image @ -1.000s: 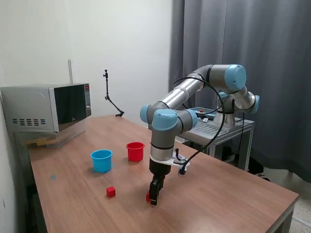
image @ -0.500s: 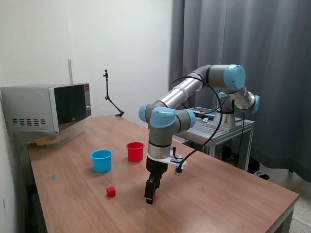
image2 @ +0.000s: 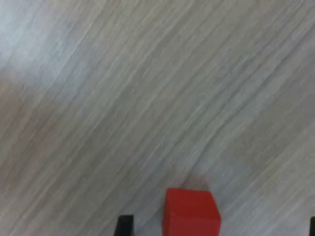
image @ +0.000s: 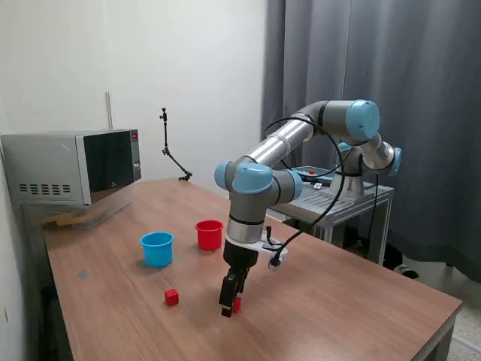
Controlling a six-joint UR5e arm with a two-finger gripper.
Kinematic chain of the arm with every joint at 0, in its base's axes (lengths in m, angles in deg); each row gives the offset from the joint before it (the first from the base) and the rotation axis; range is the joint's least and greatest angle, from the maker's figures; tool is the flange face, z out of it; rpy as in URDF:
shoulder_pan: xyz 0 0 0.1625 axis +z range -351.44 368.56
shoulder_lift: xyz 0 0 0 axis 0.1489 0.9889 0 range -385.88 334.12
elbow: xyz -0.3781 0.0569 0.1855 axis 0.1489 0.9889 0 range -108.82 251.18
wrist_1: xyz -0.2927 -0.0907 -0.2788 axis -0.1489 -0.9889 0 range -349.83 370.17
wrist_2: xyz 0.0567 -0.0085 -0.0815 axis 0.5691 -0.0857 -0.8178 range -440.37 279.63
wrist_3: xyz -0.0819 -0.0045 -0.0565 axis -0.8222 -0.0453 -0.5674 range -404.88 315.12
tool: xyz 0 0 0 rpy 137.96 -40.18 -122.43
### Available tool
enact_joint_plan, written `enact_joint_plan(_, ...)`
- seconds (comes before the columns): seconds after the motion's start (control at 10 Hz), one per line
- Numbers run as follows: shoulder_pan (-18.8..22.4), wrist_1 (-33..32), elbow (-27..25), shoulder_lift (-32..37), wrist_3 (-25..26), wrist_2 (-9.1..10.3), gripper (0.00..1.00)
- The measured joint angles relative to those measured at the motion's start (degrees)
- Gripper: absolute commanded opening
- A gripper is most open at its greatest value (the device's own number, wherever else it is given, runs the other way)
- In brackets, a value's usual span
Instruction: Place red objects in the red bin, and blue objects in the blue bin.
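Red cube (image2: 191,212) sits on the wooden table (image: 338,301) between the gripper's (image: 228,304) spread fingers, unclamped; centre it, descend squarely, close gently, then lift straight before carrying toward the red cup (image: 209,235).

Two cups stood side by side on the table (image: 353,301) – the wider cup (image: 157,248) to the exterior view's left of the narrower cup (image: 209,235), near but apart. One cube (image: 172,297) lay before the wider cup, nearer the camera. A second cube (image: 236,304) sat further to the exterior view's right, just beside the gripper (image: 226,306) – between its fingers in the wrist view
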Motion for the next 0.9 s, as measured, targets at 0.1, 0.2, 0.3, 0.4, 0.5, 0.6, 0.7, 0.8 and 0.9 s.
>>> enact_joint_plan(0.1,0.01,0.03,-0.16,0.00,0.01,0.33,1.00)
enact_joint_plan(0.2,0.03,0.13,-0.32,0.00,0.01,0.63,1.00)
enact_joint_plan(0.3,0.04,0.26,-0.40,0.00,-0.01,0.84,1.00)
enact_joint_plan(0.4,0.03,0.38,-0.45,0.00,-0.02,0.96,1.00)
enact_joint_plan(0.5,-0.03,0.47,-0.51,0.00,-0.03,1.01,1.00)
enact_joint_plan(0.6,-0.10,0.57,-0.48,0.00,-0.05,1.01,1.00)
enact_joint_plan(0.7,-0.15,0.65,-0.40,0.00,-0.09,1.00,1.00)
enact_joint_plan(0.8,-0.22,0.69,-0.37,0.02,-0.12,0.98,1.00)
enact_joint_plan(0.9,-0.26,0.72,-0.40,0.04,-0.14,1.00,1.00)
